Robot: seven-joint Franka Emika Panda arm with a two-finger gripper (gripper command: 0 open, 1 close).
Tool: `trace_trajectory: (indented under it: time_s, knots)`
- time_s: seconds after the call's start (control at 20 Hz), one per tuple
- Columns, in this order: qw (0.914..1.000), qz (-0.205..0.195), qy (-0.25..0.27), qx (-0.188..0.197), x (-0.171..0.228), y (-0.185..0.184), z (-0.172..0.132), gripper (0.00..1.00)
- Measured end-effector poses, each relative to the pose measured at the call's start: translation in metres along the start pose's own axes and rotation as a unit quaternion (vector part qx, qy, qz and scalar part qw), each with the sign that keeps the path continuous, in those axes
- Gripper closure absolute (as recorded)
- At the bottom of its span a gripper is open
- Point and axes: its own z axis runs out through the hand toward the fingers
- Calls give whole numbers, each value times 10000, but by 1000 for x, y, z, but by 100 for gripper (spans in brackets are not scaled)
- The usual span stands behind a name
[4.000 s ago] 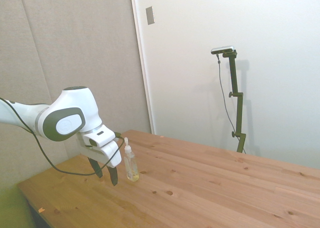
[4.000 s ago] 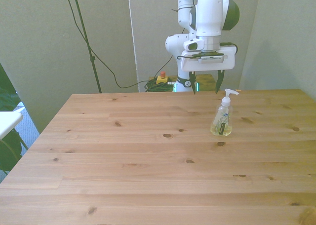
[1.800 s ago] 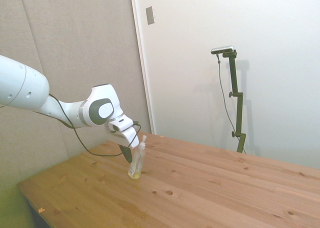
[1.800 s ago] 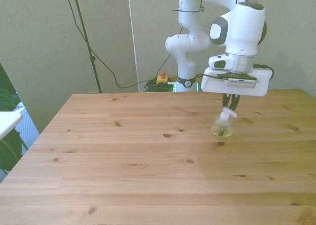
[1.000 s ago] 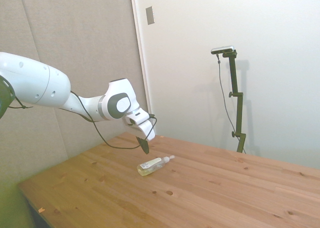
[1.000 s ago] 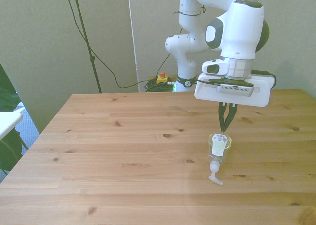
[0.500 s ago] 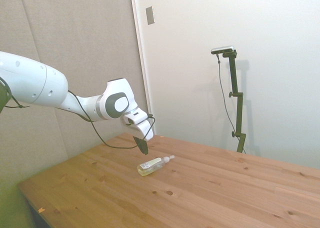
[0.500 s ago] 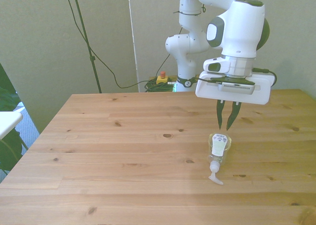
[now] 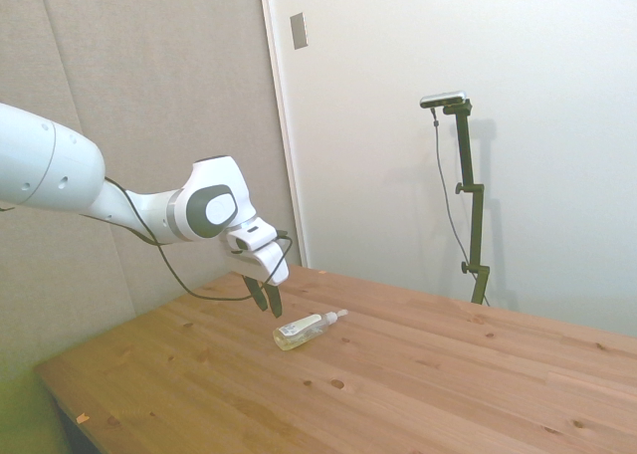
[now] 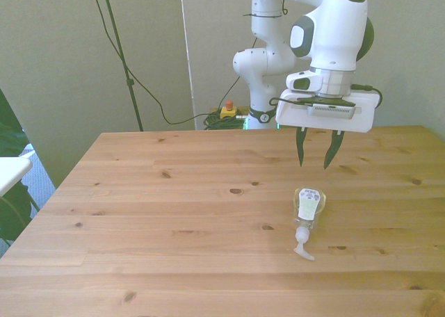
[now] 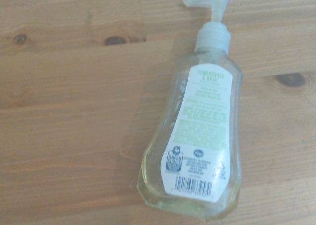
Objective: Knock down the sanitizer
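One sanitizer (image 10: 307,207) lies flat on the table (image 10: 174,220) (label up); the gripper (image 10: 313,157) hangs above it, fingers spread, empty.

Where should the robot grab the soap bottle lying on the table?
Probably across the sanitizer body's narrower upper part, coming straight down from above. It lies flat on the table, label up, nozzle toward the camera, and the open gripper hangs just behind it.
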Motion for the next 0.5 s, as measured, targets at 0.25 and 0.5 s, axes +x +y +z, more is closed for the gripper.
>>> trace_trajectory:
  time_s: [0.25, 0.5]
  knots:
    - [9999, -126, -39, -56, -20, 15, -2, 0]
    - [9996, -244, -99, -111, -38, 29, -1, 0]
